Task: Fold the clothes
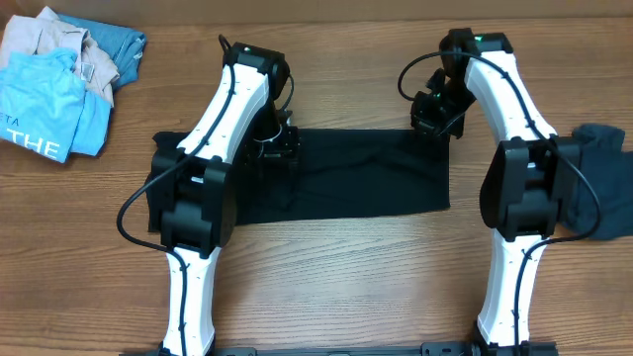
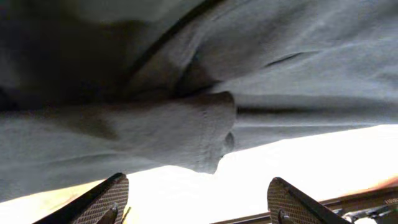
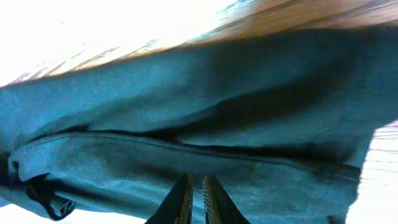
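A black garment is seen spread flat across the middle of the wooden worktop, its long side laid from 9 to 3 o'clock and its 9 o'clock end partly hidden beneath the left arm. The left tool is held above the cloth near the 11 o'clock part of its far edge, while the right tool is set at the 1 o'clock corner. In the left wrist view, the left tool is shown wide open, its two fingers held well apart with nothing between them; a rumpled fold of the cloth is bunched just beyond the tips, with bare worktop below it. In the right wrist view, the right tool is shown narrow, its fingers drawn almost together above the garment (rendered bluish by that camera), with a seam running from 9 to 3 o'clock just past the tips. A heap of clothes in light blue, tan and denim blue is left at the 10 o'clock corner of the worktop, well apart from the black garment. A dark blue garment is bunched at the 3 o'clock edge, partly covered by the right arm.
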Tool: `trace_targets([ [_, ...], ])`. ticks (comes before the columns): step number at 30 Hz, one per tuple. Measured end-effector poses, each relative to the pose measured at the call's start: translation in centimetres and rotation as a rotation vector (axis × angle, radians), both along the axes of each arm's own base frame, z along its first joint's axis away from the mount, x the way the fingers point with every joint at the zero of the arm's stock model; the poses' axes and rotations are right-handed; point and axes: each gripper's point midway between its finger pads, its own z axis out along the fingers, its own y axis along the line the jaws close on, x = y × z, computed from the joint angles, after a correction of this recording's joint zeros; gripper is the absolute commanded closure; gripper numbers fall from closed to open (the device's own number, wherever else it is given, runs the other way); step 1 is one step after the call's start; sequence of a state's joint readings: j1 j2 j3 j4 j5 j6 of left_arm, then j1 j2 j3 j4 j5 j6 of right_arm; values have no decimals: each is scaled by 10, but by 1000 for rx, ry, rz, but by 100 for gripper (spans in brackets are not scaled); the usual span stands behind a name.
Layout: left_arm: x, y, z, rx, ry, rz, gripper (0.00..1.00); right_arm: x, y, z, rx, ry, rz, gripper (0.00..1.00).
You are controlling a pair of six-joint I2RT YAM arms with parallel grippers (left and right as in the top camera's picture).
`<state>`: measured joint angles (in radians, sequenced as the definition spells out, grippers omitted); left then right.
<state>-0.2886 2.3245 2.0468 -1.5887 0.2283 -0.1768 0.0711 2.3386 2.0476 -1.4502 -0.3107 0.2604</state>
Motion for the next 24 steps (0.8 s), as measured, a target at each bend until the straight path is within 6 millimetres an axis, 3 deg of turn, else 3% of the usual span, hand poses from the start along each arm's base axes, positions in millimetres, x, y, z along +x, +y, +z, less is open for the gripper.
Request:
trace_targets([
  [2, 11, -2, -3, -18, -43, 7, 28, 3, 8, 1, 25, -17, 7, 94],
  [3, 19, 0, -4, -26, -69, 17, 50, 6, 14, 2, 50, -31, 10, 96],
  [4, 22, 6, -4, -10, -75, 42, 83, 7, 19, 3, 69, -34, 13, 96],
  [5, 23, 21, -3, 43, -68, 88, 96, 6, 23, 4, 82, -33, 16, 96],
  [8, 31, 62, 2, 129, -69, 200, 96, 8, 28, 5, 98, -42, 21, 96],
  [11, 43, 124, 22, 227, -138, 347, 96, 11, 29, 6, 106, -54, 18, 96],
  [12, 43, 136, 41, 266, -187, 376, 96, 12, 30, 10, 108, -65, 18, 96],
  [14, 34, 146, 97, 306, -316, 417, 96, 12, 33, 29, 120, -106, 24, 96],
  [16, 28, 146, 128, 286, -393, 449, 96, 6, 50, 46, 141, -126, 60, 96],
  [17, 32, 145, 127, 276, -411, 454, 96, 4, 58, 46, 144, -130, 77, 96],
  [18, 36, 146, 101, 269, -388, 465, 96, -3, 88, 48, 158, -142, 146, 96],
  [20, 38, 148, 63, 252, -348, 488, 96, -6, 119, 49, 174, -169, 191, 96],
  [21, 28, 154, 38, 246, -291, 508, 96, -10, 134, 50, 188, -171, 205, 96],
  [24, 13, 177, -3, 217, -220, 593, 95, -25, 184, 54, 269, -186, 271, 96],
])
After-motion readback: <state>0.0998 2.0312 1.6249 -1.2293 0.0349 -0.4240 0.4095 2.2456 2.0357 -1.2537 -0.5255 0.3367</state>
